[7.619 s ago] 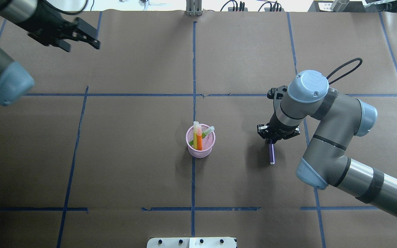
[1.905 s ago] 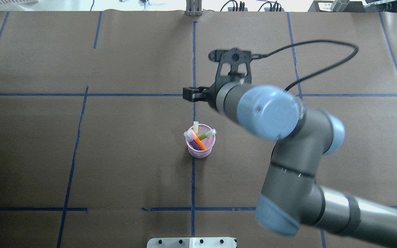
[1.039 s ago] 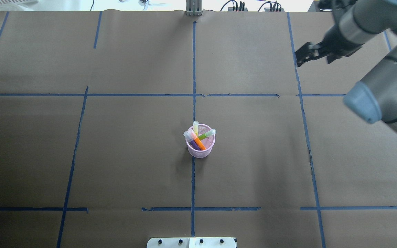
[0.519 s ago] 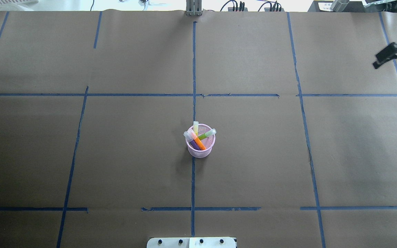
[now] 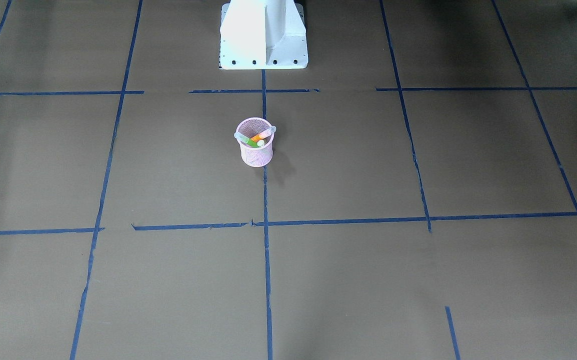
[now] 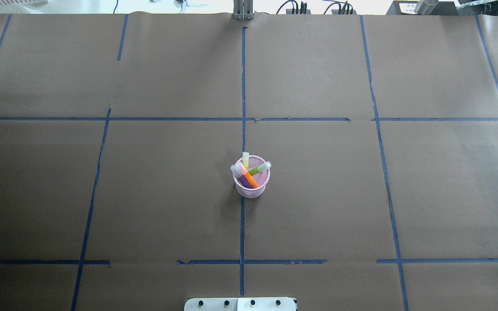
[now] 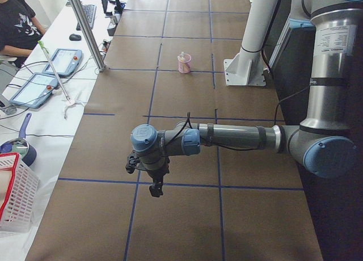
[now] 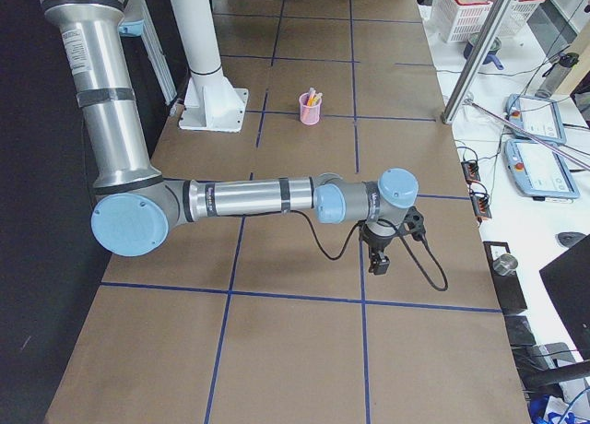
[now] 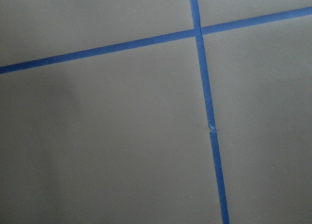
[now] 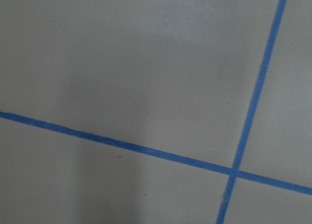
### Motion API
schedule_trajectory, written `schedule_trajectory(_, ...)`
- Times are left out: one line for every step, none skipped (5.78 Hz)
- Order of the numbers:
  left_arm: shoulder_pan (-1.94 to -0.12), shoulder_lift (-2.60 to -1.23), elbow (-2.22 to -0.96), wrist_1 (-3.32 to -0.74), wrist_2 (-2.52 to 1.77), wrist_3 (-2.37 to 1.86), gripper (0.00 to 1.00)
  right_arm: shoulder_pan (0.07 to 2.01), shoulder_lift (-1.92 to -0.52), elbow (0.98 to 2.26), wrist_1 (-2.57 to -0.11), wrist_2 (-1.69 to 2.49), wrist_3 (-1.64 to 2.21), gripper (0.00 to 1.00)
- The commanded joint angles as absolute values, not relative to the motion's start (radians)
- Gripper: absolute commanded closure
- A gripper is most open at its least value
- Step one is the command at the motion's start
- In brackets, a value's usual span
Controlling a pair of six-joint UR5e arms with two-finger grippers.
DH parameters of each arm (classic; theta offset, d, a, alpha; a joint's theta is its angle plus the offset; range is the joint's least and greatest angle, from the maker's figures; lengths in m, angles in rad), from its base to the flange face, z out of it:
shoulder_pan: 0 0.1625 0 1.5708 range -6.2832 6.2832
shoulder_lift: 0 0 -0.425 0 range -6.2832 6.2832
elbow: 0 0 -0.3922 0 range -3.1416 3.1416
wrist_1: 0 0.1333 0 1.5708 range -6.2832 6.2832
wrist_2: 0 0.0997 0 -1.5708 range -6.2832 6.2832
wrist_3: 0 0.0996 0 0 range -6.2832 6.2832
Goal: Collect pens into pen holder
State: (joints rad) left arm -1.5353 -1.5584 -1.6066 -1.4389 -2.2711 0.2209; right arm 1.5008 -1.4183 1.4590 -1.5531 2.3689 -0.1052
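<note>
The pink mesh pen holder (image 6: 252, 188) stands upright at the table's middle, on the blue centre line. Inside it lean the purple pen (image 6: 244, 179), orange pen (image 6: 251, 181), green pen (image 6: 257, 170) and yellow pen (image 6: 245, 160), pale caps up. The front-facing view shows the holder (image 5: 255, 155) with no pen on the paper around it. My left gripper (image 7: 155, 187) hangs low over the table's left end, far from the holder (image 7: 184, 64). Over the right end hangs my right gripper (image 8: 378, 259). Both show only in side views, and both are open.
The white robot base (image 5: 263, 35) stands at the table's near edge. Off the far edge is a bench with a seated person (image 7: 17, 22), tablets (image 7: 34, 89), a metal post (image 7: 85, 28) and a white basket (image 7: 14, 193). Pendants (image 8: 535, 120) lie off the far edge.
The purple pen went from the table into the holder. My right arm then swung away to the right and has left the overhead view; the left arm left it earlier.
</note>
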Motion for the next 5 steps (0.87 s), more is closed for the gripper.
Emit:
schedule_trajectory(-1.536,-1.557,-1.608,-1.437,-2.272,0.221,0.0,1.596,-1.539,1.518,-1.551,2.393,-0.133,0.0)
schedule_trajectory(-1.536,-1.557,-1.606,-1.436,-2.272,0.221,0.0,1.611,-1.557,1.575,-1.566,2.393,-0.127,0.0)
schedule_trajectory(-1.536,-1.557,-1.605,-1.434,-2.272,0.221,0.0,1.612,-1.562,1.581,-1.566,2.393,-0.123,0.0)
schedule_trajectory(-1.536,-1.557,-1.602,-1.434,-2.272,0.221,0.0,1.612,-1.562,1.582,-1.565,2.393,-0.121,0.0)
schedule_trajectory(-1.536,-1.557,-1.603,-1.434,-2.272,0.221,0.0,1.612,-1.572,1.578,-1.566,2.393,-0.124,0.0)
